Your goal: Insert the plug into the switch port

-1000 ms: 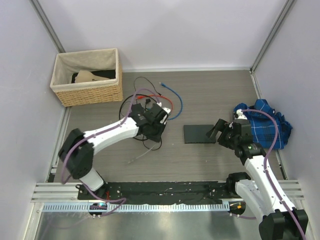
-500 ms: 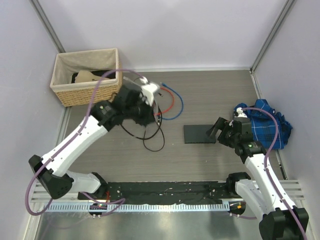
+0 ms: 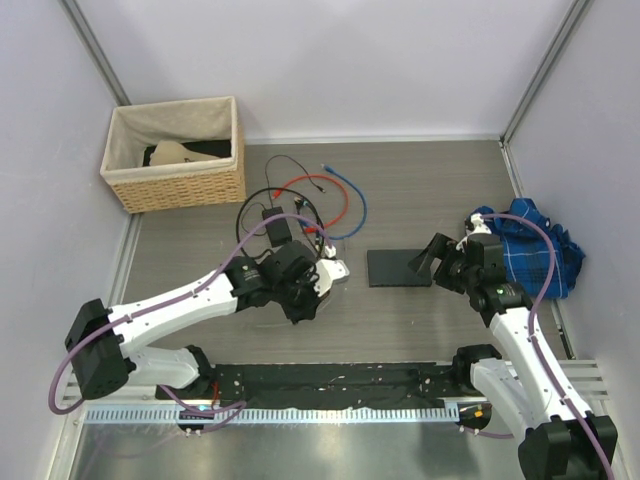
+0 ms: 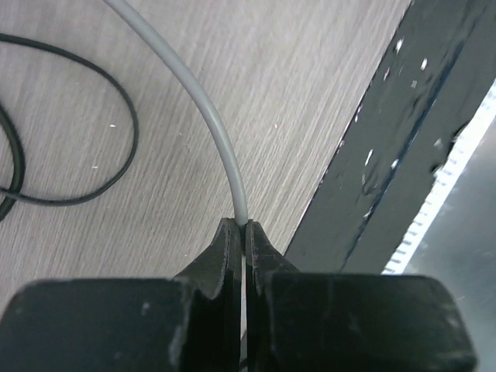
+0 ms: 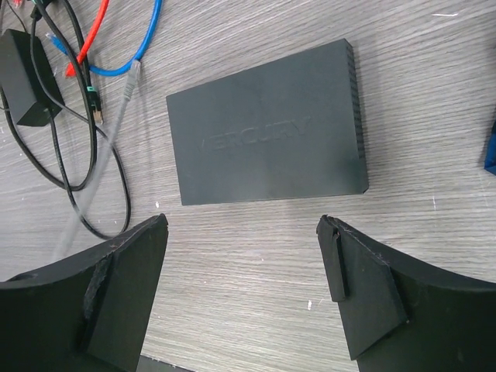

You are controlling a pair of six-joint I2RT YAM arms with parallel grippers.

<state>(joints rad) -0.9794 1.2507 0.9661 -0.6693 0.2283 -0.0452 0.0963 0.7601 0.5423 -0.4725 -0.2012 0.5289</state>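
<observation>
Nearest the bases, my left gripper [image 4: 239, 225] is clenched on a grey cable [image 4: 208, 116], pinching it somewhere along its length with no plug in its wrist view (a poor hold for inserting). The right gripper [image 5: 244, 225] hangs spread wide, holding nothing, just short of the switch [image 5: 267, 143], which lies flat on the table [image 5: 256, 310] between the two grippers. I judge the step to be bringing the cable end across: grip close behind the plug and brace the switch. Beyond, cords tangle around a power brick [image 5: 27, 77]. The ports are hidden, and I cannot tell which plug ends the grey cable.
</observation>
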